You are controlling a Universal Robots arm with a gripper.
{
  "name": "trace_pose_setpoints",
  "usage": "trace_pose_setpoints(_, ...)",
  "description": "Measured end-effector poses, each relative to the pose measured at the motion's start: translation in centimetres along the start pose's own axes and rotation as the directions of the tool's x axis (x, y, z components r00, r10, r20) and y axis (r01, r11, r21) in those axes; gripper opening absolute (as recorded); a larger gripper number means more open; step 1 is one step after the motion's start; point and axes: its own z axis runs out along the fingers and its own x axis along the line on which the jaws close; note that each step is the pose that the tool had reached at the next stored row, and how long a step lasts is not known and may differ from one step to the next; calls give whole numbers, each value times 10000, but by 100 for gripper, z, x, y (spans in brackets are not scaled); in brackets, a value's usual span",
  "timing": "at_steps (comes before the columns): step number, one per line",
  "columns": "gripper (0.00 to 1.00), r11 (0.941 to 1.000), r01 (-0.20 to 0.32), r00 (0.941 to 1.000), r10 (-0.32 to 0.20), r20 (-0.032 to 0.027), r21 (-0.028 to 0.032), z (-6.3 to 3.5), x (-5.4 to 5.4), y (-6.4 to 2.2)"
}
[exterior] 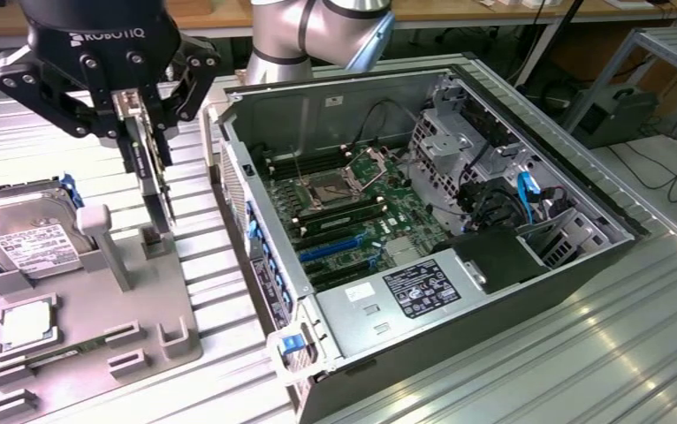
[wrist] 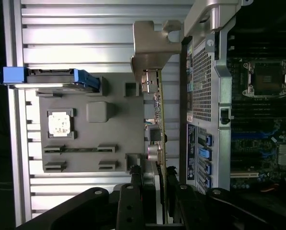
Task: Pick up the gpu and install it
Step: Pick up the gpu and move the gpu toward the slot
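Observation:
The gpu (exterior: 154, 185) is a thin dark card seen edge-on, standing upright over the grey fixture (exterior: 91, 353) to the exterior view's left of the open computer case (exterior: 433, 221). My gripper (exterior: 144, 124) is shut on the card's upper edge, one finger on each face. The card's lower end is level with a small slot post on the fixture; I cannot tell whether they touch. In the wrist view the gpu (wrist: 159, 120) runs away from my gripper (wrist: 157, 196), with its silvery bracket (wrist: 150, 48) at the far end. It lies between the grey fixture (wrist: 119, 139) and the case wall (wrist: 200, 96).
On the fixture are a silver hard drive (exterior: 26, 238) with blue rails and a small square chip (exterior: 26, 322). Inside the case the motherboard's blue slots (exterior: 338, 247) lie below the processor socket (exterior: 327, 190). Ribbed metal table (exterior: 551, 353) surrounds everything.

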Motion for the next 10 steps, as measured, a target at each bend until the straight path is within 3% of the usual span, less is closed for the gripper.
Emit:
trace_pose_setpoints(1,30,10000,1,10000,-1,61,0,0,-6,0)
trace_pose_setpoints(2,30,10000,2,10000,-2,78,0,1,-14,1)
trace_pose_setpoints(5,30,10000,0,10000,0,67,-1,4,-78,1)
trace_pose_setpoints(8,30,10000,2,10000,-2,-8,0,9,-212,1)
trace_pose_setpoints(10,30,10000,0,10000,0,-93,1,12,-291,2)
